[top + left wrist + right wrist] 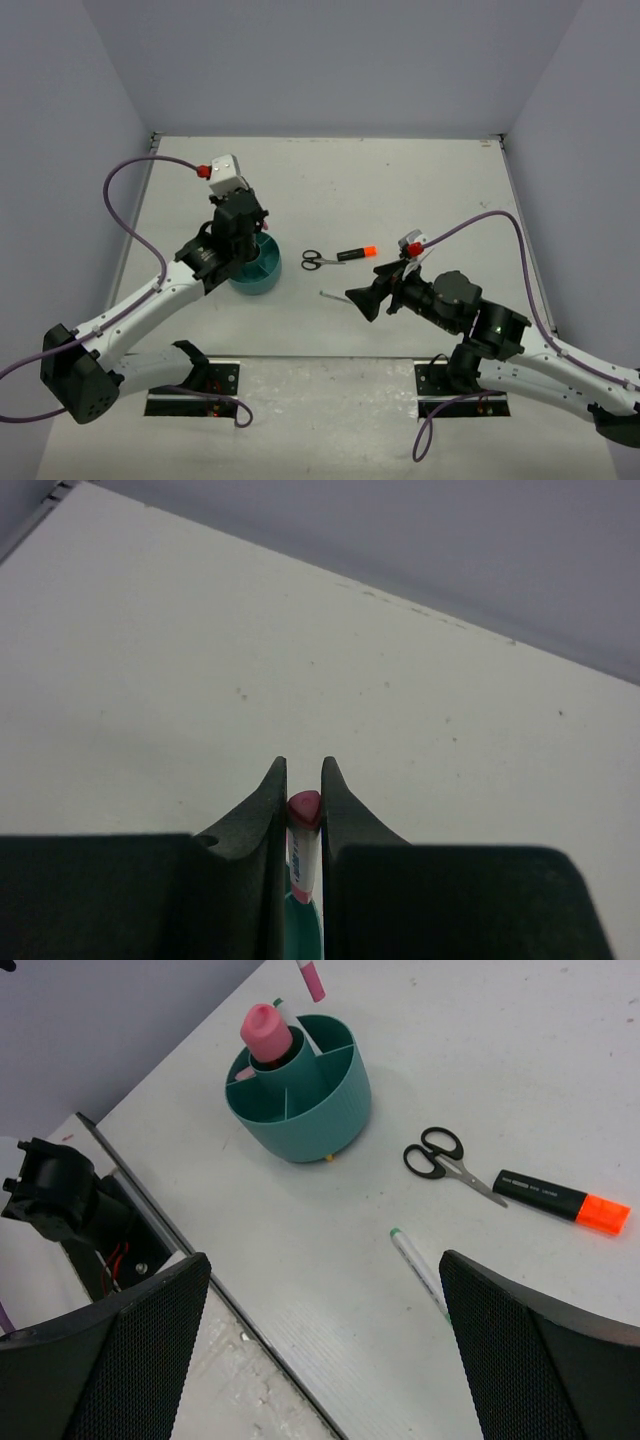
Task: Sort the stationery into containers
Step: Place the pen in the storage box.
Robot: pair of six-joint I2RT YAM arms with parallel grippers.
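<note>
The left gripper [303,777] is pinching a pink-tipped pen [304,842] between its jaws. The pen's long axis is close to upright and points down at the teal organizer [322,1100] directly under the fingers. In the right wrist view the pen's lower end hangs just above the organizer's rim at 12 o'clock, clear of the pink tube [266,1032] standing in the middle cup. I cannot tell which compartment lies straight below it. The drop seems to depend on that tip being inside the rim rather than over it.

The right gripper [364,299] has its jaws spread wide and holds nothing. A white pen [418,1272] lies on the table just ahead of it, running from 11 to 5 o'clock. The scissors [440,1155] and the orange-capped highlighter [555,1198] lie beyond, toward 1 o'clock. The right arm is clearly the nearer one to all three.
</note>
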